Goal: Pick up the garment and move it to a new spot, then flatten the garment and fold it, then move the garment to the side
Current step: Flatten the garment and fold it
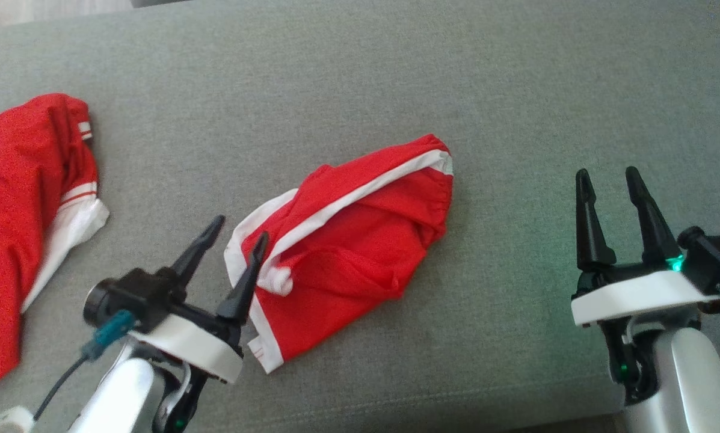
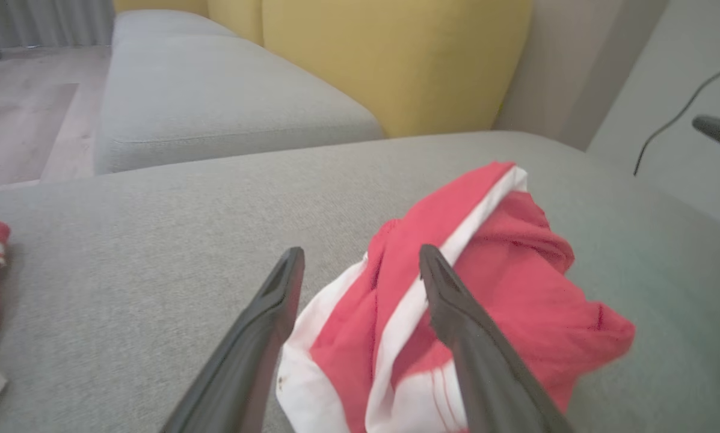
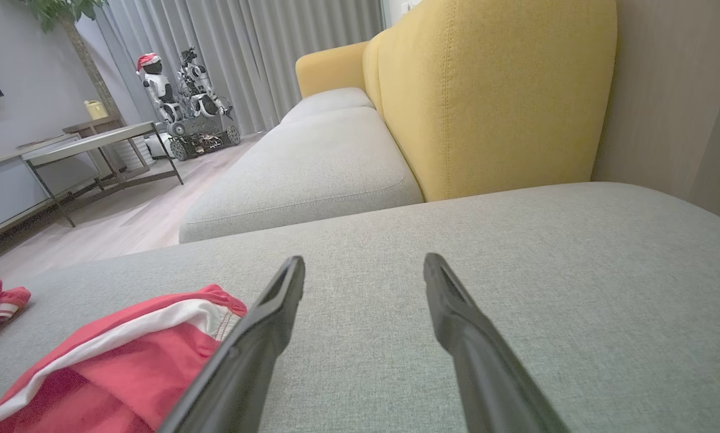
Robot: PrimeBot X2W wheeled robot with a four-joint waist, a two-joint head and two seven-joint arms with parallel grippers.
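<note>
Work surface: a grey seat cushion (image 1: pixel 396 78), with a yellow backrest (image 3: pixel 486 96) behind it in the right wrist view.

Garment (image 1: pixel 353 240) – red shorts with white side stripes and white trim; it lies crumpled near the middle of the cushion, elastic waistband toward the upper right of the head view, white-edged leg hems toward the lower left; the cloth is bunched and creased, not flat, and no part of it is lifted.

Left gripper (image 1: pixel 240 228): jaws wide apart, 2 fingers spread, nothing clamped between them; it sits at the garment's lower-left end; in the head view 1 fingertip overlaps the white hem, the other lies over bare cushion just beside it. In the left wrist view the same gripper (image 2: pixel 361 252) points over the hem; whether a finger touches the cloth cannot be told.

Right gripper (image 1: pixel 607 173): jaws wide apart and empty; well apart from the garment, to its right, over bare cushion; the right wrist view shows it (image 3: pixel 364 260) with the garment's waistband at the lower left of that view.

Second red-and-white garment (image 1: pixel 17 228) – lying spread at the cushion's left edge, apart from both grippers.

Background, right wrist view: grey curtains (image 3: pixel 263 54); a low table (image 3: pixel 95 138).
</note>
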